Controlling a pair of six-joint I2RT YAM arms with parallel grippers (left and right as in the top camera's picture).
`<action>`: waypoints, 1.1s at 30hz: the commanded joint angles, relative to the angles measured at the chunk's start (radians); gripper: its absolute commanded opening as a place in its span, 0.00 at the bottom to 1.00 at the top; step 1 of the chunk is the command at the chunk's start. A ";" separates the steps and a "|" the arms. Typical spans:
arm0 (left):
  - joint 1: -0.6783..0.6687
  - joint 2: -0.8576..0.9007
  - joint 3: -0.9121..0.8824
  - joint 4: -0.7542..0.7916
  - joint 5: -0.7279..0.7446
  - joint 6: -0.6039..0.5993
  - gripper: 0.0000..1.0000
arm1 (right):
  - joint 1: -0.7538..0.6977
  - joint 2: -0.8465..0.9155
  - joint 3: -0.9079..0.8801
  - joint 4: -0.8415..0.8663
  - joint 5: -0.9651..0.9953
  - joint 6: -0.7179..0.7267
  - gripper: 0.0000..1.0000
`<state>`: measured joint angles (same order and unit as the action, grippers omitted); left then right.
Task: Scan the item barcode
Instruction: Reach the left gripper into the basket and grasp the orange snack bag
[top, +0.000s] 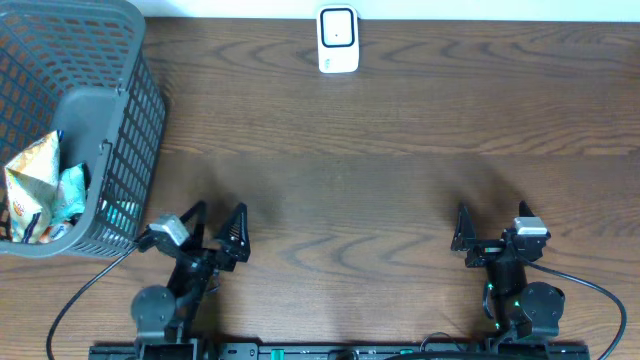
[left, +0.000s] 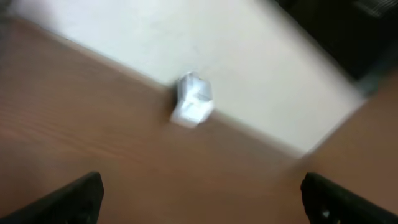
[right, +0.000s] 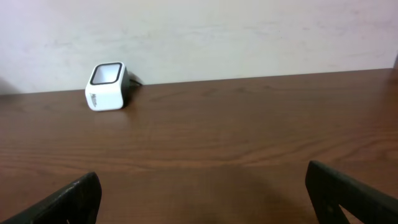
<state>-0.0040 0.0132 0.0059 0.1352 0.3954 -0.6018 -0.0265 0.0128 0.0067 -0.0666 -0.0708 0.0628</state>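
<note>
- Snack packets (top: 30, 185) are lying in the basket (top: 100, 102), far left, well apart from the scanner (top: 338, 40).
- Left gripper (top: 217, 218) and right gripper (top: 492, 220) are gaping wide, holding nothing.
- Reaching in, you're risking snagging the basket wall.

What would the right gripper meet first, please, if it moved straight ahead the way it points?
Probably nothing: the right gripper faces bare table up to the far edge; the scanner sits left of its line.

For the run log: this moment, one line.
left gripper open | right gripper open | items in basket | scanner untouched
</note>
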 joint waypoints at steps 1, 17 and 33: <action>-0.004 -0.008 0.000 0.279 0.135 -0.231 1.00 | 0.008 -0.007 -0.001 -0.005 0.012 -0.012 0.99; 0.003 0.575 1.078 -0.313 -0.006 0.359 1.00 | 0.008 -0.007 -0.002 -0.005 0.012 -0.012 0.99; 0.272 1.749 2.443 -1.379 -0.425 0.545 1.00 | 0.008 -0.007 -0.001 -0.005 0.012 -0.012 0.99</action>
<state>0.2401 1.7088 2.4130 -1.2247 0.0429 -0.0864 -0.0265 0.0120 0.0067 -0.0669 -0.0597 0.0624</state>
